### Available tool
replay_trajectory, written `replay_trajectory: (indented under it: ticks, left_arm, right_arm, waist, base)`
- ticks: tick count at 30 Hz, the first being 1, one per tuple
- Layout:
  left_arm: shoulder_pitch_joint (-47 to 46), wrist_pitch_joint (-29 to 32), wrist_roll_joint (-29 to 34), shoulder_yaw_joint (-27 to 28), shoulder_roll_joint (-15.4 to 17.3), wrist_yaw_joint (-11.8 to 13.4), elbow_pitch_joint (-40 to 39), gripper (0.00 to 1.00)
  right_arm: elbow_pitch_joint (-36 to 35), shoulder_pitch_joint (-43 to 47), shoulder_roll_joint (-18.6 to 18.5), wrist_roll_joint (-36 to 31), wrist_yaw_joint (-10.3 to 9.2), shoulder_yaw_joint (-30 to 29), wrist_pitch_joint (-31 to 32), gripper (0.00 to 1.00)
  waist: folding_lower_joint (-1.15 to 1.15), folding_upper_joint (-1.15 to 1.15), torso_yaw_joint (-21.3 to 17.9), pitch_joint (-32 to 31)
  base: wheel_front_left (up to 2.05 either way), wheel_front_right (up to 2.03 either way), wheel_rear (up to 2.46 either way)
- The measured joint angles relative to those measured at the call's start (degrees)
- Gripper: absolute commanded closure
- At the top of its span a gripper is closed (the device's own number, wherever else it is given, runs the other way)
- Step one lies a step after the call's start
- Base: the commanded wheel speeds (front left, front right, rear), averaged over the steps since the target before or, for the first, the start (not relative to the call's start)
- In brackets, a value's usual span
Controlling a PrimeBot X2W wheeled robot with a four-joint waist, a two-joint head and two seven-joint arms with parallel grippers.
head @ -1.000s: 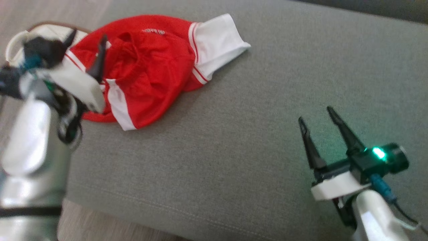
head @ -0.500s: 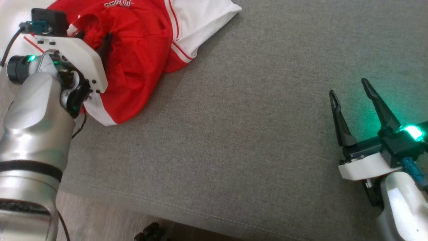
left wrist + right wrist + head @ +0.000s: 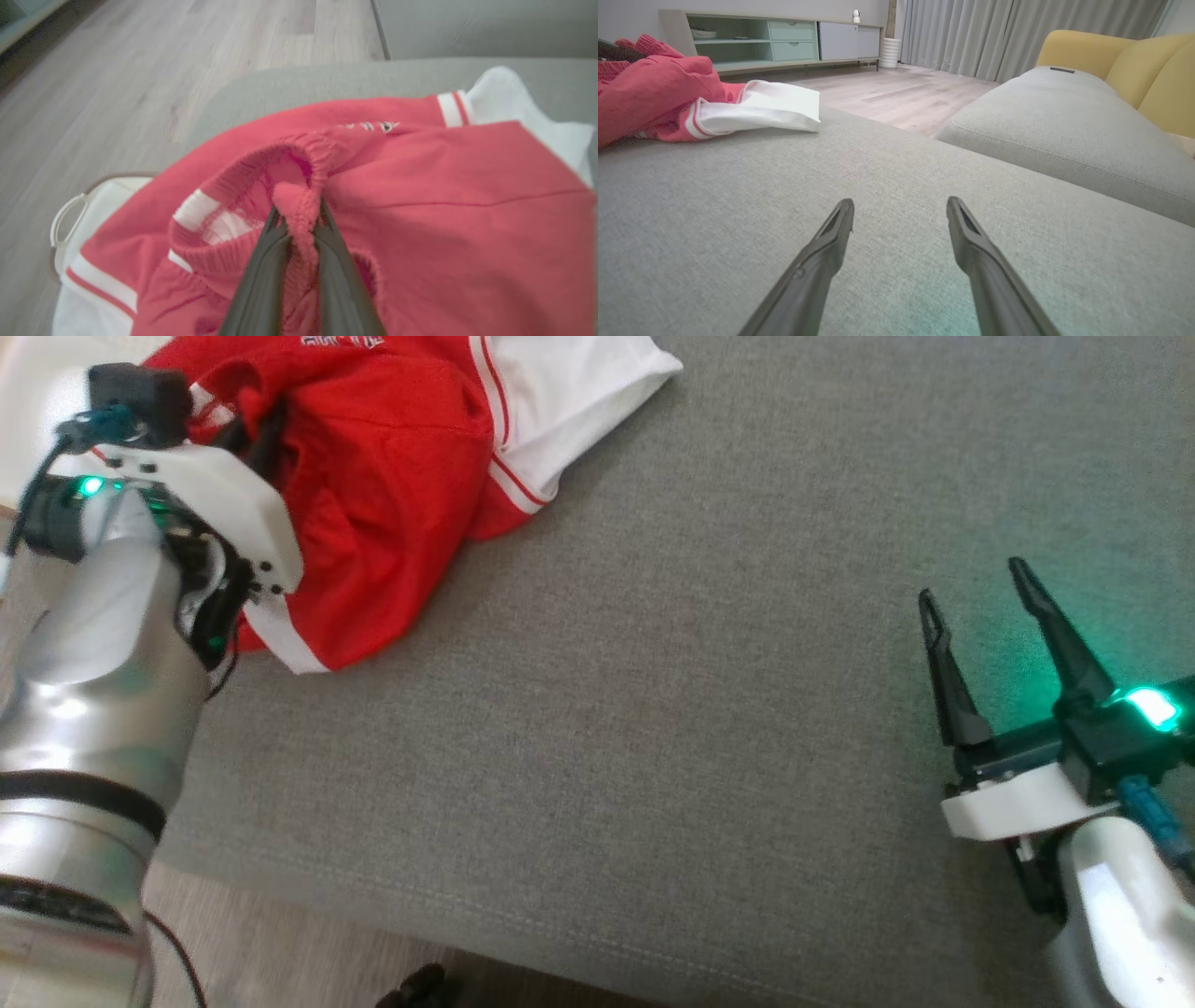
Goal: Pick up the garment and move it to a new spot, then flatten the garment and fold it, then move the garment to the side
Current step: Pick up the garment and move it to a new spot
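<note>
**foldfan:** Where's the crumpled red-and-white sports garment (image 3: 392, 504) sitting? Much room around it?

**gripgeek:** Upper left of the head view, at the corner of the grey woven sofa cushion (image 3: 653, 728), with its top cut off by the frame. There's loads of bare cushion across the middle and right. The cushion's front seam runs along the bottom, with pale wooden floor (image 3: 140, 70) past the edge.

**foldfan:** And the tools?

**gripgeek:** The left gripper (image 3: 299, 219) is pinched tight on a bunched bit of red ribbed waistband. The left wrist view shows that clearly, but in the head view its fingers are mostly buried behind folds and the white mount. That wrist view also catches a white handled tub (image 3: 117, 189) peeking out at the garment's edge, partly covered. The right gripper (image 3: 973, 581) sits lower right over bare cushion, fingers spread apart, well apart from the cloth.
</note>
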Motion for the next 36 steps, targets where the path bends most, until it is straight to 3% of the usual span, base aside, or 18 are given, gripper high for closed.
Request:
replay_trajectory:
  ticks: [8, 14, 20, 28, 36]
  left_arm:
    - [-0.1, -6.6, -4.9, -7.3, 6.4, 0.0, -9.3, 1.0]
    - [-1.4, -7.4, -7.1, -12.5, 12.8, 0.0, -18.7, 1.0]
    - [-3.7, -6.4, -9.8, -17.1, 15.5, 0.0, -27.7, 1.0]
    - [-7.3, -5.9, -11.1, -21.0, 14.6, 0.0, -36.5, 1.0]
    - [-8.5, -6.0, -10.4, -23.4, 9.6, 0.0, -36.8, 1.0]
  right_arm:
    - [2.5, 0.4, 4.7, 1.2, 0.0, 1.3, 0.0, 0.0]
    - [3.6, 2.4, 7.4, 2.8, 0.0, 1.9, 0.0, 0.0]
    - [4.0, 5.6, 8.8, 4.4, 0.0, 3.1, 0.0, 0.0]
    - [1.7, 6.0, 9.0, 8.4, 0.0, 5.3, 0.0, 0.0]
    - [-1.0, 5.5, 9.0, 11.3, 0.0, 7.2, 0.0, 0.0]
  waist:
    - [0.0, 0.0, -0.5, -7.3]
    - [0.0, 0.0, -2.0, -14.0]
    - [-0.01, 0.0, -5.9, -20.0]
    - [-0.01, 0.0, -16.1, -22.7]
    - [-0.01, 0.0, -26.6, -22.3]
  base:
    - [0.0, 0.0, 0.0]
    - [0.0, 0.0, 0.0]
    - [0.0, 0.0, 0.0]
    - [0.0, 0.0, 0.0]
    - [0.0, 0.0, 0.0]
